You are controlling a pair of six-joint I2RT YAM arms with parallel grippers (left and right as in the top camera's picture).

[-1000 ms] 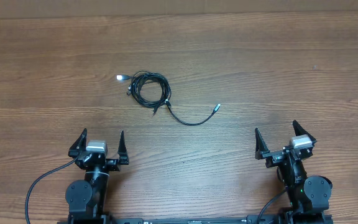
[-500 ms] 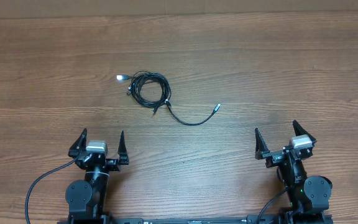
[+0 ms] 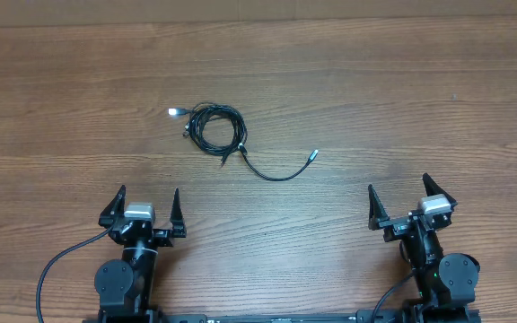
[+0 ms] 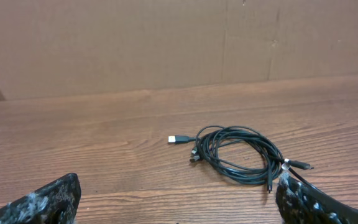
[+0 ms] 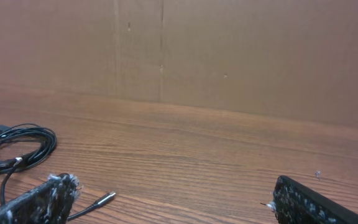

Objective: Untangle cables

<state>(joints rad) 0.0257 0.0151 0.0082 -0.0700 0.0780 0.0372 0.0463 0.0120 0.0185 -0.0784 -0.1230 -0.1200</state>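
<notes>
**Left gripper** [image 3: 147,191]: jaws wide apart, nothing between them. It sits at the near table edge, well apart from the work.

**Cables** [image 3: 215,127]: lying on the wooden table [image 3: 375,81], left of centre, ahead and right of the left gripper.
- 2 plugs project from the bundle's left side.
- The bundle is several overlapped loops.
- 1 loose tail [image 3: 275,178] curves rightward to a small plug [image 3: 312,155].

**Assessment:** the cord is judged thin, light and limp. It is likely to drag as 1 clump if pulled from a single point, and to slip through a loose pinch.

**Recommended holds:** the tail just behind its plug, with the loops pinned.

**Right gripper** [image 3: 398,182]: jaws wide apart, empty, well apart from the tail.
</notes>
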